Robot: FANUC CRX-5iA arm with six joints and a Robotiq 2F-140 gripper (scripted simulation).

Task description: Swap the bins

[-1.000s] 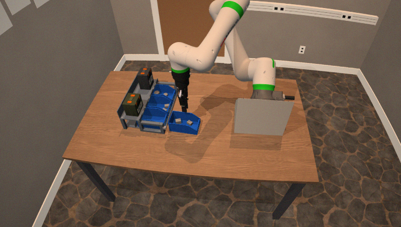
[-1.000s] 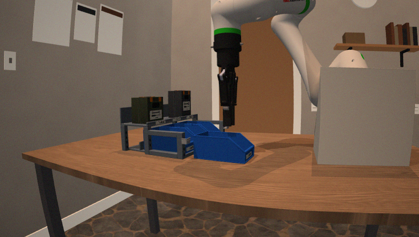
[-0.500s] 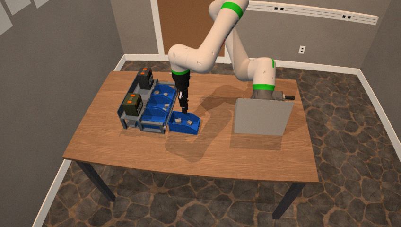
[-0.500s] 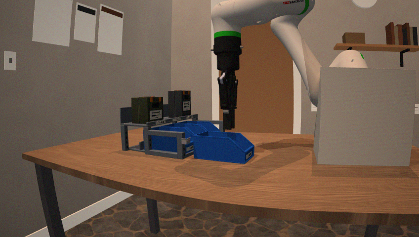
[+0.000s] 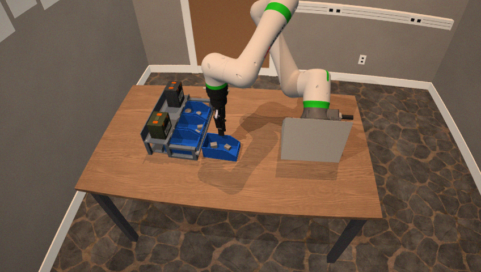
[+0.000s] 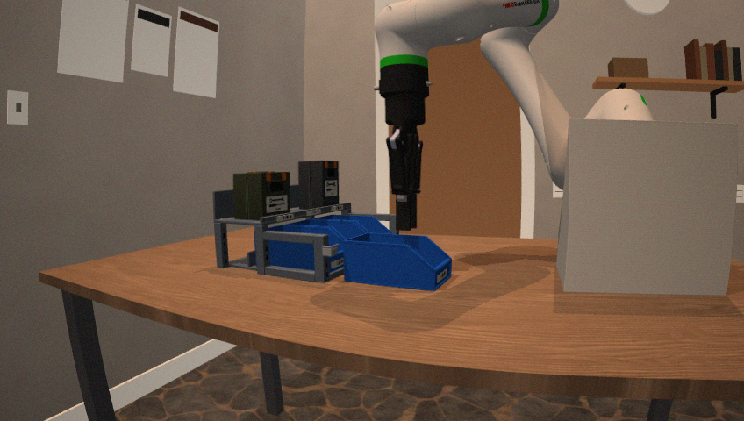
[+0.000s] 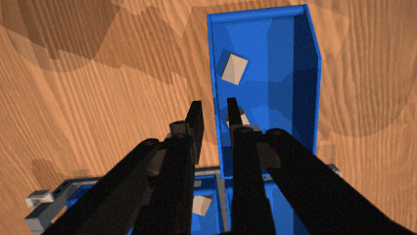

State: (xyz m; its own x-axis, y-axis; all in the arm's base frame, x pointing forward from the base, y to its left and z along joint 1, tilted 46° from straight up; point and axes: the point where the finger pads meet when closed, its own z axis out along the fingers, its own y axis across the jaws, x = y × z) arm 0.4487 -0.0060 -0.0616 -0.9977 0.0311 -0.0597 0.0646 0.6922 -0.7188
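workshop-like room | 1 robot arm [image 5: 232, 68] [image 6: 464, 23] | parts bins [image 5: 220, 153] [image 6: 389, 263] [image 7: 266, 73] | wooden table [image 5: 161, 182] [image 6: 250, 312] [image 7: 122, 108]

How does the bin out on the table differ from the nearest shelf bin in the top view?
The table bin holds two parts; the near shelf bin shows none.
The table bin stands outside the rack; the near shelf bin sits inside it.
Both are blue and upright.

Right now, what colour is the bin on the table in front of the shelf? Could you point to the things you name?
That bin [image 5: 220, 154] [image 6: 389, 263] [image 7: 281, 44] is blue, clearest in the exterior view.
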